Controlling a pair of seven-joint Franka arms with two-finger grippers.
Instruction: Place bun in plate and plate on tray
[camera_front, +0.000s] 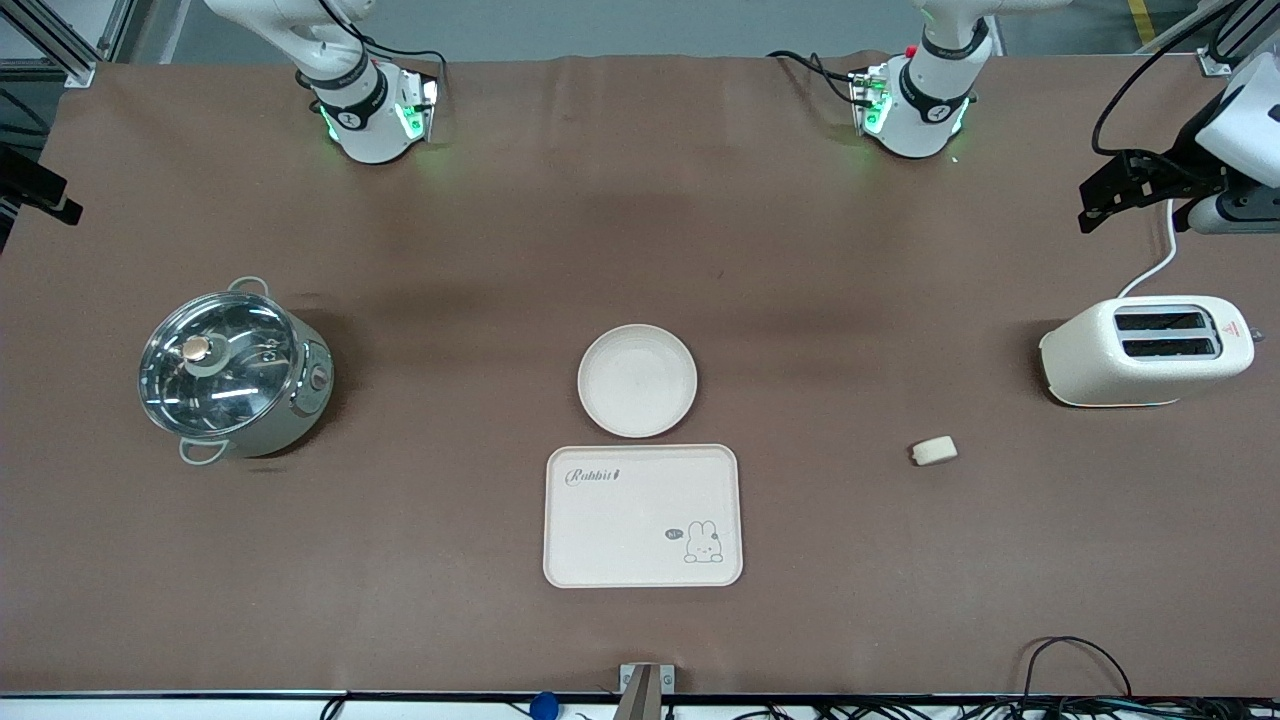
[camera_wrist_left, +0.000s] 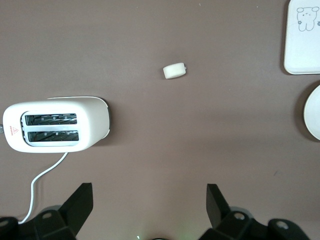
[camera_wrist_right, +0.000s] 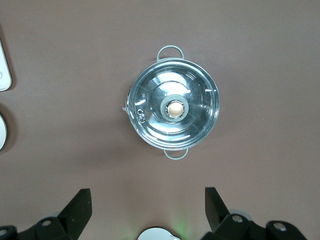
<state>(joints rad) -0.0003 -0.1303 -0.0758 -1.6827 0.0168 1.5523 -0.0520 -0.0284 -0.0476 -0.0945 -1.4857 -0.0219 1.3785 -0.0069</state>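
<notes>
The brown surface (camera_front: 640, 250) carries everything, so take the tray (camera_front: 642, 516) as the landmark: it lies at the middle, close to the front camera's edge, with nothing on it. The plate (camera_front: 637, 380) sits just beside the tray, a little farther from the front camera, and it too holds nothing. Off toward the left arm's end from the tray stands a toaster (camera_front: 1146, 350); toward the right arm's end, a lidded pot (camera_front: 232, 372).

And the bun (camera_front: 934, 451) — lying on its side on the bare surface, between tray and toaster, closer to the toaster, its long axis running roughly along the table's length.

That puts it well on the left arm's side, so the left arm looks the natural one to fetch it. The left end effector (camera_wrist_left: 150, 200) hangs high over the surface near the toaster, fingers spread wide, gripping nothing; in its wrist view the bun lies ahead of the fingers and apart from them.

The right end effector (camera_wrist_right: 148, 200) waits high over the pot, likewise released and carrying nothing.
</notes>
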